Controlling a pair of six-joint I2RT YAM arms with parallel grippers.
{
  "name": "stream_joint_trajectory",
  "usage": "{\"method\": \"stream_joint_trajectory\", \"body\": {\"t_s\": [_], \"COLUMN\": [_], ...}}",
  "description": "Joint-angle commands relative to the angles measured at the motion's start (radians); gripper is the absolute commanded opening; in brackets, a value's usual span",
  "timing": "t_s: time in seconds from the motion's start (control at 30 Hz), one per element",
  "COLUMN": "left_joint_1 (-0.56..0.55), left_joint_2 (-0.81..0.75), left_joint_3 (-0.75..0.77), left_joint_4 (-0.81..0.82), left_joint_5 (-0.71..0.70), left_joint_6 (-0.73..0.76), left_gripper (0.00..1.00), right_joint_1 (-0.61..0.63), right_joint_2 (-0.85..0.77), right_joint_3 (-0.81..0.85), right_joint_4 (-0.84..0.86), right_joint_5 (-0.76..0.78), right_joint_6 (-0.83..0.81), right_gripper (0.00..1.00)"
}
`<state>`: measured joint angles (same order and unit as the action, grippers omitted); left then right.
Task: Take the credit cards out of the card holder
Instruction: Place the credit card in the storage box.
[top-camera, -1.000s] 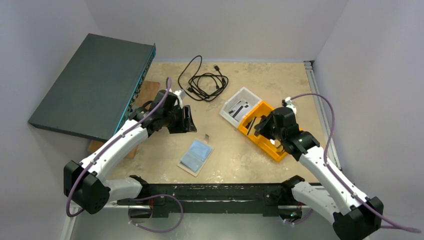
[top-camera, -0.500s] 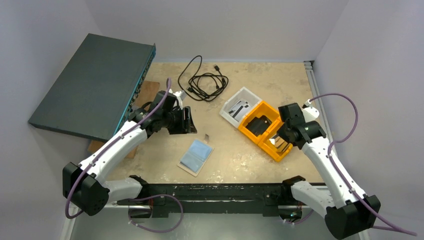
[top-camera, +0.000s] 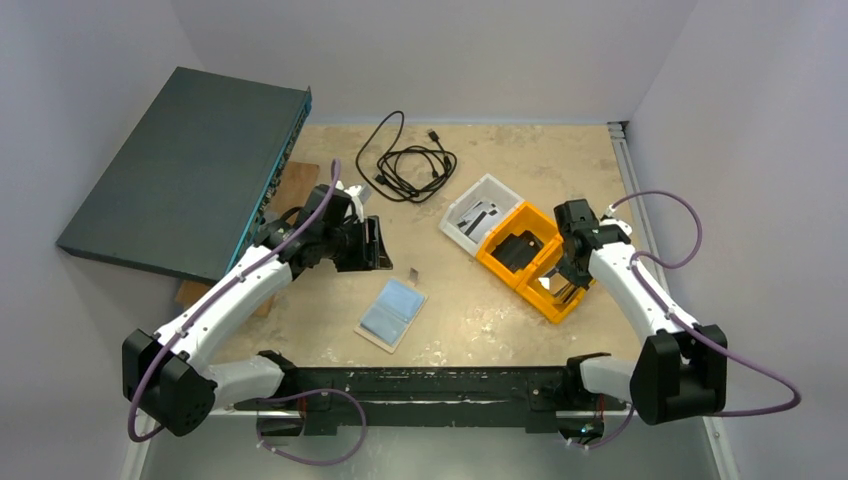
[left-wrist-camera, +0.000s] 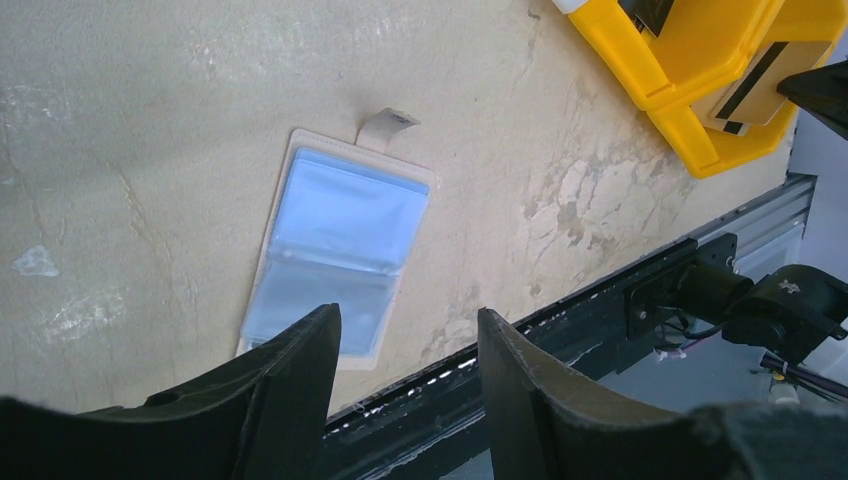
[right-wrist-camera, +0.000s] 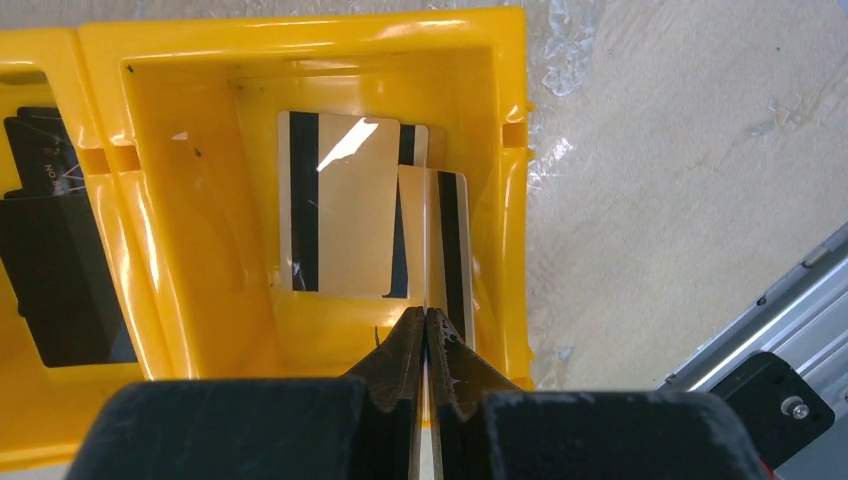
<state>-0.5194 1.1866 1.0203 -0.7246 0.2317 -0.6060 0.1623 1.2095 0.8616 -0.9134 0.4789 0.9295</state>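
Observation:
The card holder lies open and flat on the table, its blue-grey inside up and its closure tab pointing away; it also shows in the left wrist view. My left gripper is open and empty, hovering behind the holder, apart from it. My right gripper is shut on a credit card held edge-on over the near compartment of the orange bin. Three gold cards with black stripes lie in that compartment. Dark cards lie in the neighbouring compartment.
A white tray with dark items touches the orange bin's far side. A coiled black cable lies at the back. A large dark grey box leans at the left over a wooden piece. A black rail runs along the front edge.
My right gripper has moved from over the bin's far compartment to its near compartment, and its arm has swung right. The left arm and the card holder have not moved.

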Motion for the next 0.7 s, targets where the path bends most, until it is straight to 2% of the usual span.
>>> {"method": "stream_joint_trajectory", "body": {"t_s": [0.0, 0.13, 0.23, 0.3, 0.67], "left_joint_1": [-0.003, -0.004, -0.002, -0.003, -0.003], "left_joint_2": [-0.025, -0.025, -0.024, -0.023, -0.023], "left_joint_3": [-0.005, -0.004, -0.004, -0.005, -0.008], "left_joint_4": [0.004, 0.005, 0.005, 0.003, -0.003], "left_joint_5": [0.007, 0.007, 0.008, 0.007, 0.001], "left_joint_6": [0.029, 0.030, 0.029, 0.028, 0.026], "left_gripper": [0.53, 0.52, 0.53, 0.53, 0.53], "right_joint_1": [-0.009, -0.009, -0.009, -0.009, -0.010], "right_joint_2": [0.022, 0.013, 0.001, -0.002, -0.086], "right_joint_3": [0.011, 0.026, 0.040, 0.048, 0.094], "right_joint_4": [0.056, 0.077, 0.076, 0.072, 0.116], "right_joint_5": [-0.002, -0.022, -0.023, -0.033, -0.127], "right_joint_6": [-0.014, -0.047, -0.065, -0.074, -0.188], "right_gripper": [0.00, 0.01, 0.24, 0.31, 0.43]}}
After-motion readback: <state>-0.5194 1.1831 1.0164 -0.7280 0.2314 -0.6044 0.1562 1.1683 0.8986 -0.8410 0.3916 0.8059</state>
